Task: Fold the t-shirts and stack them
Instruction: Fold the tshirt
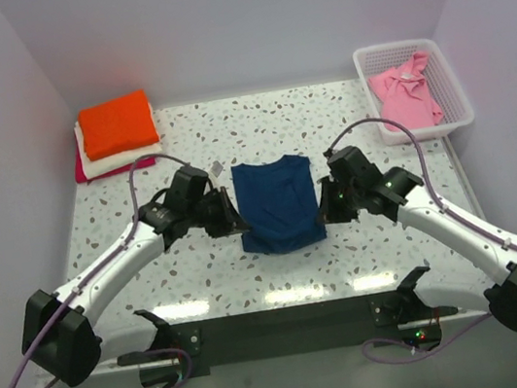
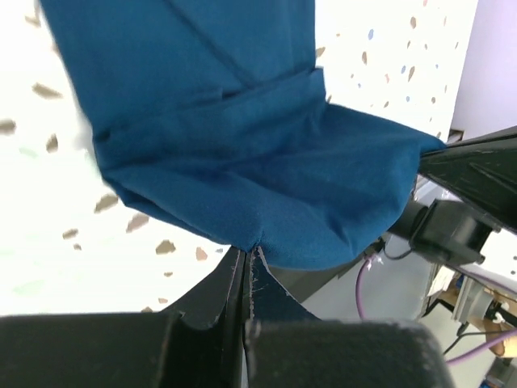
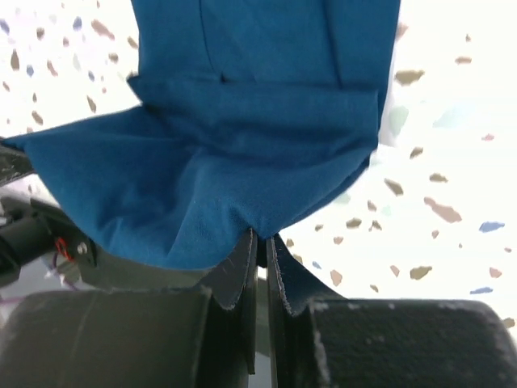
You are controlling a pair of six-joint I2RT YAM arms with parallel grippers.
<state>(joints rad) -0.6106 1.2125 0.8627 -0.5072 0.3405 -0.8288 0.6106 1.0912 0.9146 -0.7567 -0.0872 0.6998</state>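
Observation:
The navy blue t-shirt (image 1: 278,203) lies partly folded in the middle of the table, its near part lifted. My left gripper (image 1: 235,219) is shut on the shirt's left edge; in the left wrist view the cloth (image 2: 242,145) bunches at the fingertips (image 2: 249,252). My right gripper (image 1: 323,205) is shut on the shirt's right edge; the right wrist view shows the cloth (image 3: 234,145) pinched at its fingertips (image 3: 260,236). A pink t-shirt (image 1: 407,92) lies in the basket. Folded orange (image 1: 117,124), cream (image 1: 96,163) and magenta (image 1: 80,169) t-shirts are stacked at the back left.
The white lattice basket (image 1: 459,88) stands at the back right corner. White walls close in the table on the left, back and right. The arm bases and cables sit along the near edge.

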